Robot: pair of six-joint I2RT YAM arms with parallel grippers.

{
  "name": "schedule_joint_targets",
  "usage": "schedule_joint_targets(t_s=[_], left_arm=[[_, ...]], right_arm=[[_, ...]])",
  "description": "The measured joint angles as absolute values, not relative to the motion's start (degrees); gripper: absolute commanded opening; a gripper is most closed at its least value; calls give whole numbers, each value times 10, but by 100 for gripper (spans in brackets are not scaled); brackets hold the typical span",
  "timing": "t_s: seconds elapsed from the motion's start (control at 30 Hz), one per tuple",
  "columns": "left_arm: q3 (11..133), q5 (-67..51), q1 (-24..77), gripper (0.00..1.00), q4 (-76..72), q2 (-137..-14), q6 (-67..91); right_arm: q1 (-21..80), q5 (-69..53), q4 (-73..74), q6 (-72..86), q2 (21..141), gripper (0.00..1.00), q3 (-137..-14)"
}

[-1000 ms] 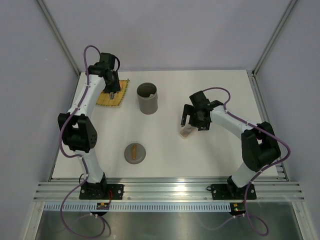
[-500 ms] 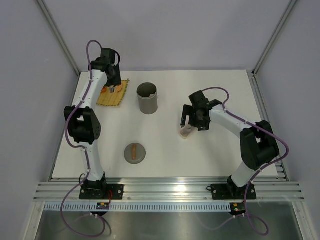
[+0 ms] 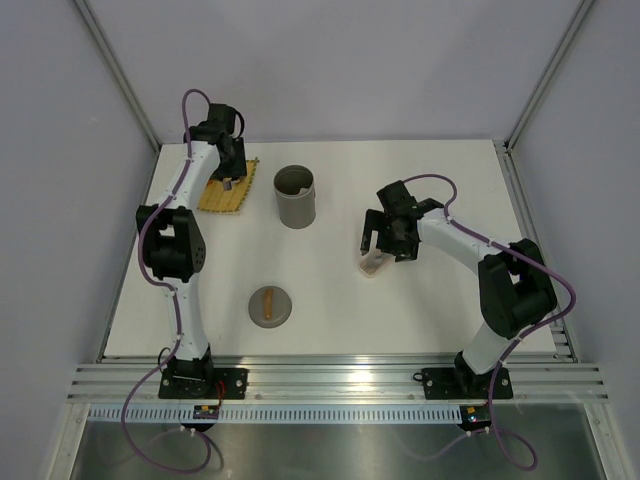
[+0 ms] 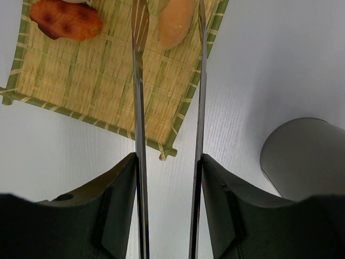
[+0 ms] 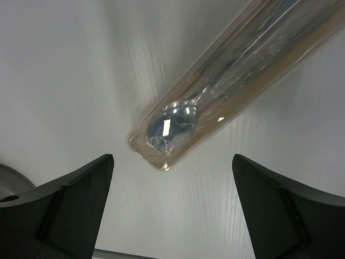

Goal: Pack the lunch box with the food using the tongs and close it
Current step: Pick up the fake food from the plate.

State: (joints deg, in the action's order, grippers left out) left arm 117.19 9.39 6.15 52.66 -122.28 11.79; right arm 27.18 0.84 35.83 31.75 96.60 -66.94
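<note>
Far left, at the back of the table (image 3: 330,300), the L arm reaches out over a yellow woven mat (image 4: 91,81). L gripper (image 4: 168,159) is clamped on the tongs (image 4: 139,108), w/ one finger (image 4: 116,210) pressed outside each slim arm. The tongs are held partly squeezed, arms nearly parallel, pointing fwd across the mat's edge.

The food lies on the mat. A red-orange piece (image 4: 67,20) is at left and a pale orange piece (image 4: 175,21) to its right. A white sliver at the frame top is too cropped to ID. The pale orange piece sits btwn the two tong arms; can't tell if metal touches it.

Right of the mat and apart from it stands the lunch box (image 3: 294,198), upright, grey, top open. Contents can't be read from above. Nearer the front, a round grey lid (image 3: 270,306) w/ brown handle lies flat, well apart from the lunch box.

Right of centre, R gripper (image 3: 385,243) hangs over a clear cutlery case (image 3: 373,264), jaws spread wide, gripping nothing. In the wrist view the case lies diagonal on the table w/ a spoon (image 5: 171,125) inside.
</note>
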Motion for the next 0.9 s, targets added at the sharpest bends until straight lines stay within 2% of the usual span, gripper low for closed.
schedule_joint_targets(t_s=[0.23,0.43,0.63,0.9], left_arm=[[1172,94,62,56,526,-1239,114],[1172,92,61,54,527,-1258,109],[1172,90,60,38,527,-1260,110],[1172,88,60,26,527,-1260,110]], right_arm=[[272,8,358,318,967,99,-670],[272,8,358,318,968,99,-670],[272,9,359,318,969,100,-670],[272,9,358,318,969,100,-670]])
